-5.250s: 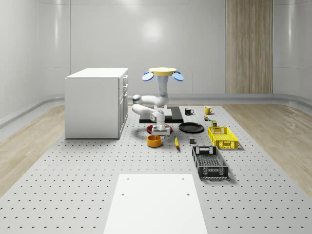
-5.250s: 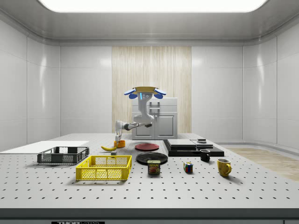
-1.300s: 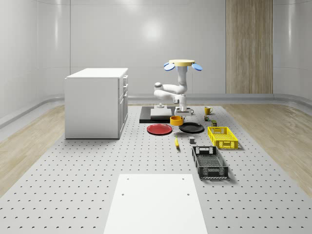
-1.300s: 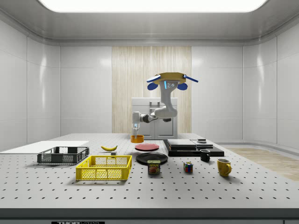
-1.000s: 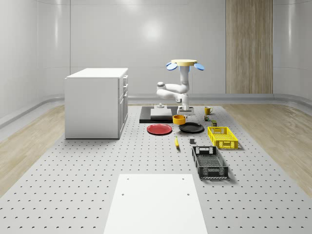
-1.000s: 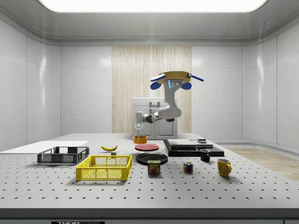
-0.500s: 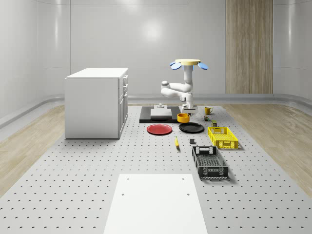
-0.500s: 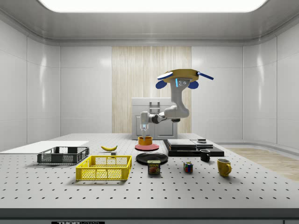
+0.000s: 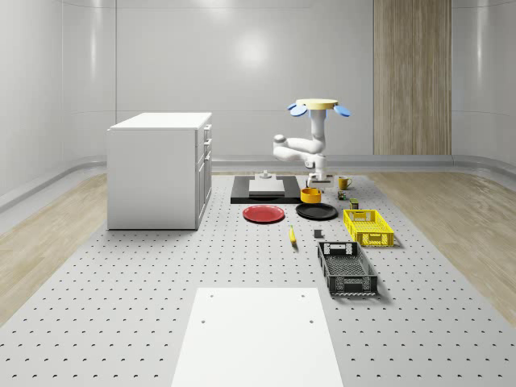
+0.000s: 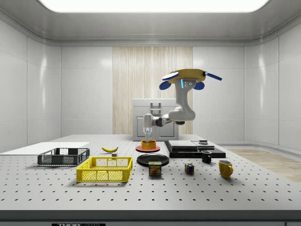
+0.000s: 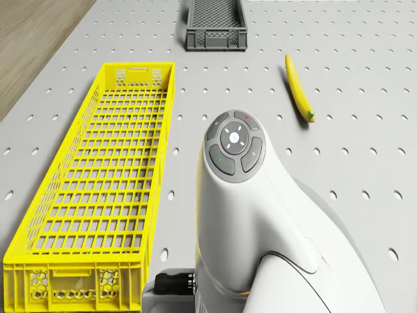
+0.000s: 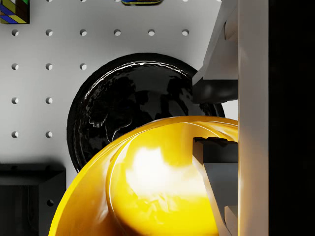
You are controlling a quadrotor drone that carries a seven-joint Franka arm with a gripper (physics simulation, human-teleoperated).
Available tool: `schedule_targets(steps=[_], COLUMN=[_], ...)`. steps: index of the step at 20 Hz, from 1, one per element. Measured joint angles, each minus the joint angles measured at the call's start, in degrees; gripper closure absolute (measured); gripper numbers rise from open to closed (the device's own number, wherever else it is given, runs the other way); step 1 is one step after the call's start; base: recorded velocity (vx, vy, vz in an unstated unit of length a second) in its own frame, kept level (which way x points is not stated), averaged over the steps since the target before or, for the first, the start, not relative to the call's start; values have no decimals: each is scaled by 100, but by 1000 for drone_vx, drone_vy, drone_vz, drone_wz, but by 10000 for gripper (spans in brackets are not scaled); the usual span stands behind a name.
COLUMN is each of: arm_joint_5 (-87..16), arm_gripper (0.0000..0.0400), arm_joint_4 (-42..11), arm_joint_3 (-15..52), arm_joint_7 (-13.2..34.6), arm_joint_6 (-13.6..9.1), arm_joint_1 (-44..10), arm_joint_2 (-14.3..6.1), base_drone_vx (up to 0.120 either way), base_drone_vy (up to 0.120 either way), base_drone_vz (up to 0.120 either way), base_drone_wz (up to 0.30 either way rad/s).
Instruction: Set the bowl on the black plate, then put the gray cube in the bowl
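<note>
Wrist view, pincer clamping bowl rim, above black plate

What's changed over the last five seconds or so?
The drone has carried the orange bowl from the floor in front of the red plate, toward the whole-scene view's right. The bowl now hangs in the claw, shut on its rim, just above the black plate. The plates, gray cube, banana and crates stayed put.

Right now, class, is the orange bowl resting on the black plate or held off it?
Held off it. In the side view the bowl hangs from the tool clear above the black plate; the wrist view shows fingers clamping its rim.
</note>
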Motion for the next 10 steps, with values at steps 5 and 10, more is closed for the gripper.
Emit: schedule_targets(steps=[5,10], arm_joint_5=[3,6], arm_gripper=[300,300], arm_joint_4=[0,1], arm_joint_3=[1,1], arm_joint_7=[1,3], arm_joint_6=[8,15], arm_joint_1=[-2,-4], arm_joint_2=[-8,-16], base_drone_vx=[-24,-56], base_drone_vy=[120,8], base_drone_vz=[-56,0], base_drone_wz=[0,0])
